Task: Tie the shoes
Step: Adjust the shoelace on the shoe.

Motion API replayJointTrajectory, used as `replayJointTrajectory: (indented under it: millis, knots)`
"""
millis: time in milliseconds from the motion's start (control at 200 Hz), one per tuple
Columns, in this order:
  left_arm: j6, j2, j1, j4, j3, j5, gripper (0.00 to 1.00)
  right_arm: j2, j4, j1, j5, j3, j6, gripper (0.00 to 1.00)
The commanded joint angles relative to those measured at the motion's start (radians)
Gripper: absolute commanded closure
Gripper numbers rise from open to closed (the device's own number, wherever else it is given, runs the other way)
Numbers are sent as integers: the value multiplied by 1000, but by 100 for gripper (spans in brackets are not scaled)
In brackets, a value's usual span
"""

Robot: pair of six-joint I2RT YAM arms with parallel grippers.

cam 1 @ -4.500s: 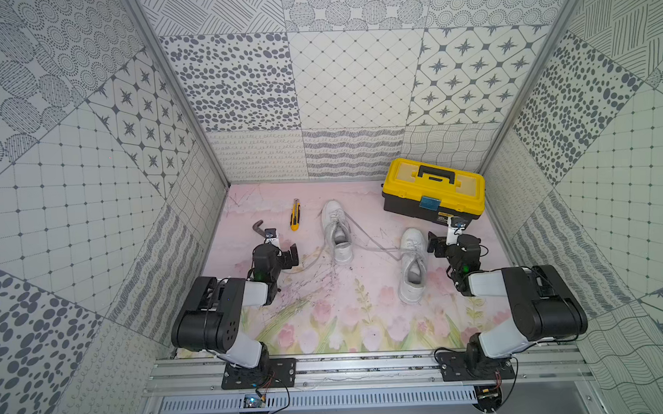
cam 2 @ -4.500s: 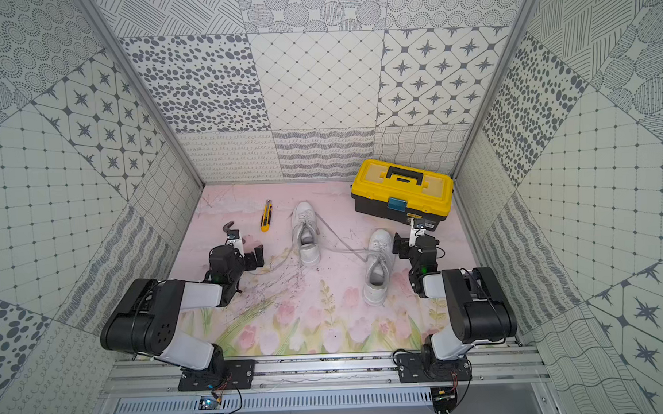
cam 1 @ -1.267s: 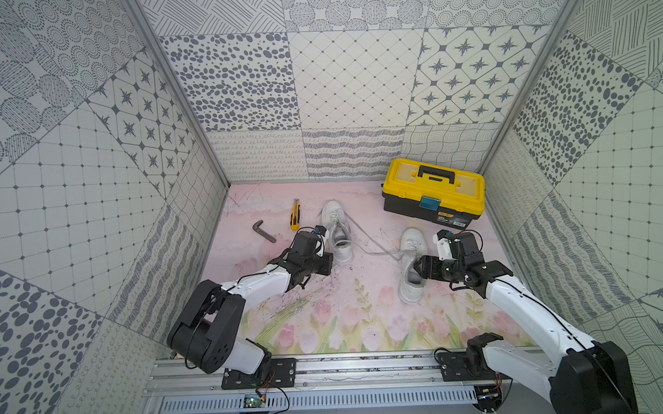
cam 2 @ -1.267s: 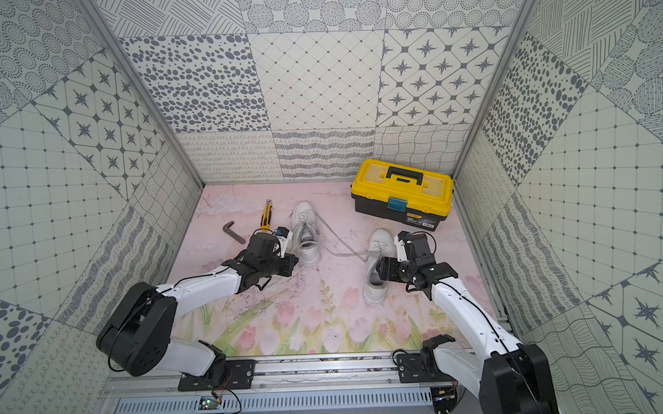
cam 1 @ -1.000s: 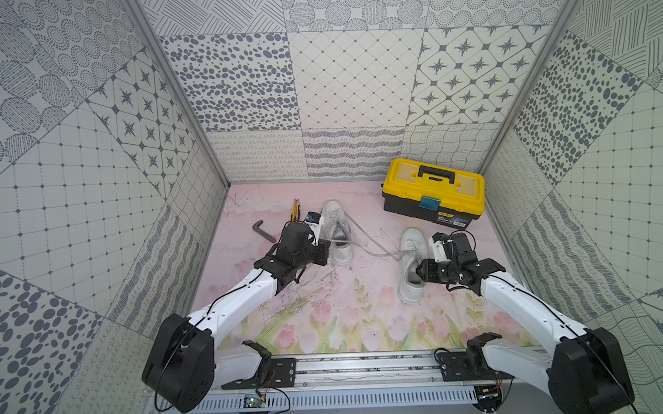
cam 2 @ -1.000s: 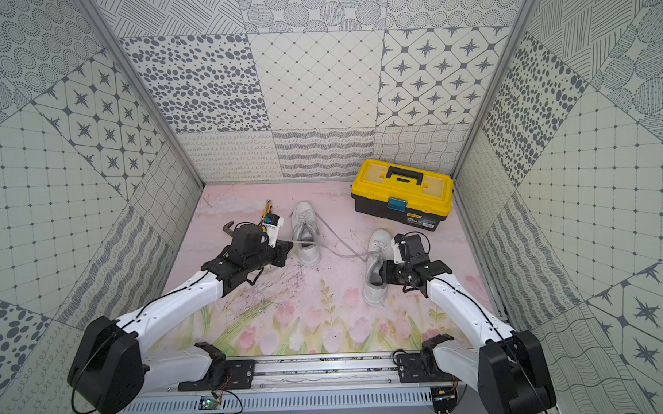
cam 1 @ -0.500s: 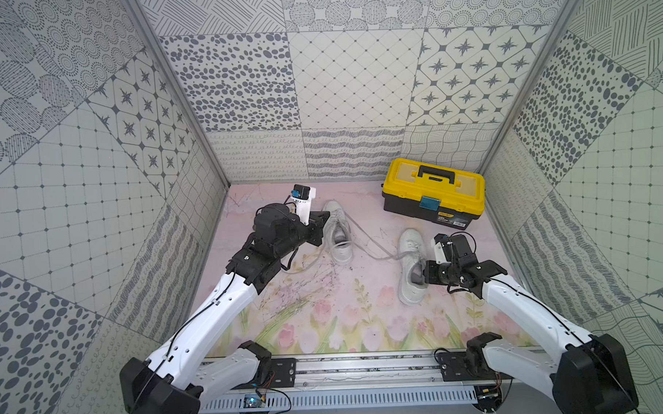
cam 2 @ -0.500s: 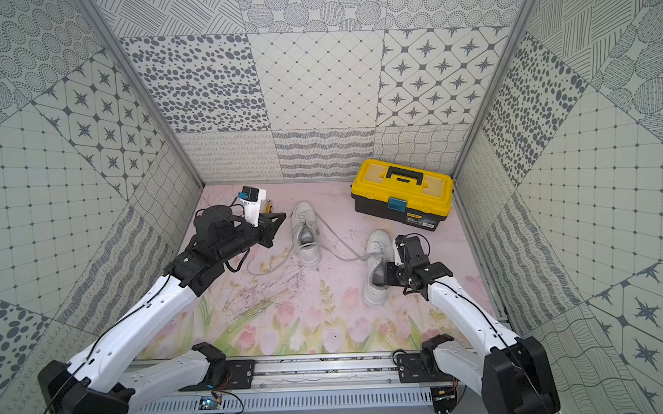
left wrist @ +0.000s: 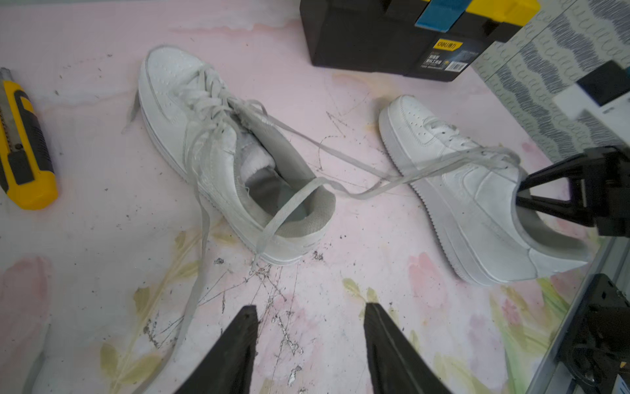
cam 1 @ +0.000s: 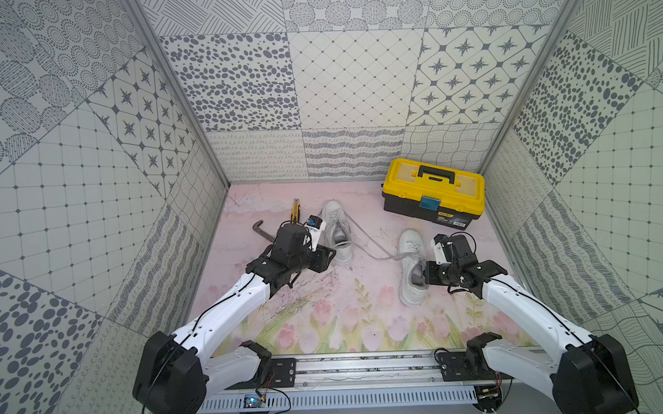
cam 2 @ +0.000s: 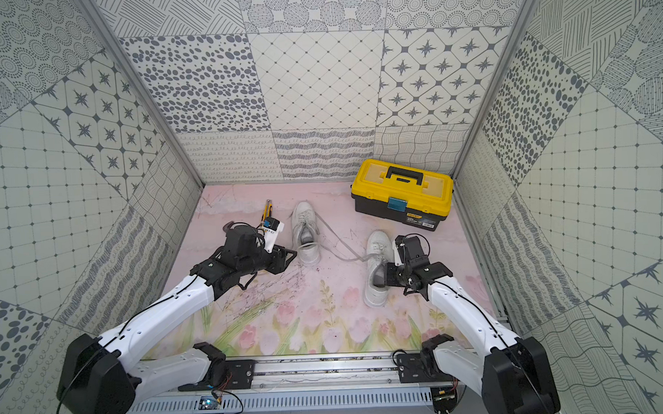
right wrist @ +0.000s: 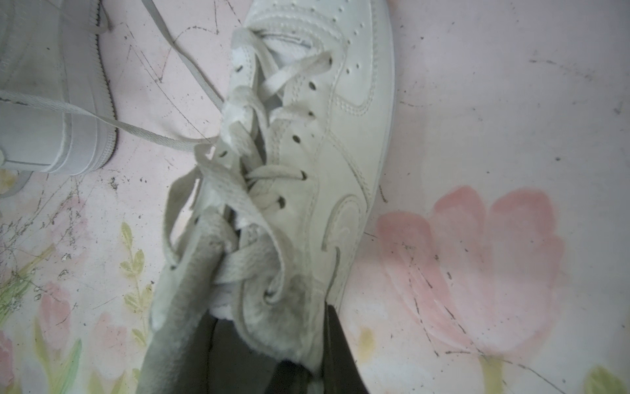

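Grey lace (cam 1: 381, 256) is tethering the upper shoe (cam 1: 334, 215) to the lower shoe (cam 1: 409, 247) my right claw (cam 1: 423, 277) is clamping, risking dragging both; left claw (left wrist: 310, 307) gaping empty.

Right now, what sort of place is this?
Probably a robot test cell: grey-patterned printed wall panels box in a pink floral mat, and a silver aluminium mounting rail fronts it.

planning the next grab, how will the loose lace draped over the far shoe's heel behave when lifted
Probably floppy: the lace sags and drapes over the far shoe's heel, so should hang limp. It looks thin and flat, maybe slippery. It threads the near shoe the right gripper pinches, so pulling may drag that.
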Motion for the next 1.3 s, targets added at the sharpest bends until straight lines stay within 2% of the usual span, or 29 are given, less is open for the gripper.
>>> replayJointTrajectory:
  millis: [0,235,405,745,840,1111,1156,1296]
  knots:
    - [91,114,-3,-18,15,37,40,-23,64,7,-14,20,-12,100]
    - [219,292,-1,-6,90,29,38,-37,64,7,-17,13,-15,100]
    - [289,349,26,23,119,67,40,-41,64,9,-23,10,-16,100]
    - [334,385,101,78,137,268,45,-45,64,7,-29,12,-24,100]
    - [339,405,107,75,156,296,53,-44,64,8,-32,12,-23,100]
    - [333,404,120,63,168,282,97,-66,64,7,-23,6,-26,100]
    - [327,381,120,71,157,269,100,-75,62,7,-20,6,-28,100]
    - [291,276,120,79,143,237,100,-101,42,7,-10,33,-40,100]
